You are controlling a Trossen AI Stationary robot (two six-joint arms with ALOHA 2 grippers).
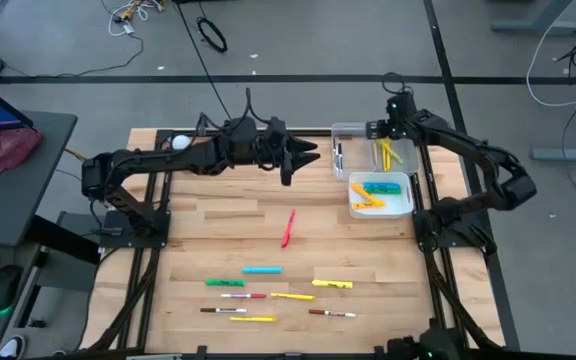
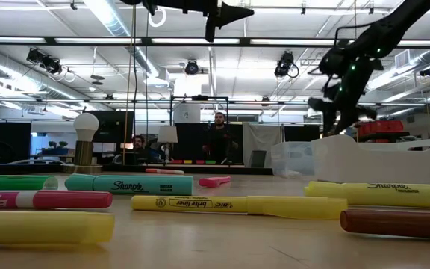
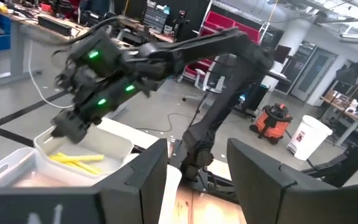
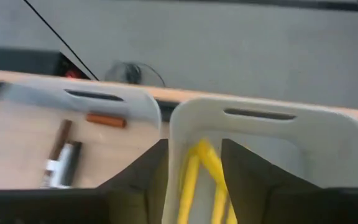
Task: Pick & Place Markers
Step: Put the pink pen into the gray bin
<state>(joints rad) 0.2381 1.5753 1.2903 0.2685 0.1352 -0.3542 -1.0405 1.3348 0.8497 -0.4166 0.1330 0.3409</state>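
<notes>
Several markers lie flat on the near half of the table: a cyan highlighter (image 1: 262,269), a green one (image 1: 224,283), a thick yellow one (image 1: 332,284) and thin white and yellow pens (image 1: 243,296). A pink-red marker (image 1: 288,228) lies alone at mid-table. More markers lie in the bins. My left gripper (image 1: 303,162) hangs open, high above the table's middle (image 2: 230,19). My right gripper (image 1: 386,140) is open above the far right bin (image 4: 303,134), over the thin yellow markers (image 4: 191,171) in it.
Three clear bins stand at the far right: one with dark-capped pens (image 1: 346,148), one with yellow pens (image 1: 398,152), and a nearer one (image 1: 381,195) with cyan, yellow and green highlighters. A white ball on a base (image 1: 180,141) stands at the far left. People stand in the room behind.
</notes>
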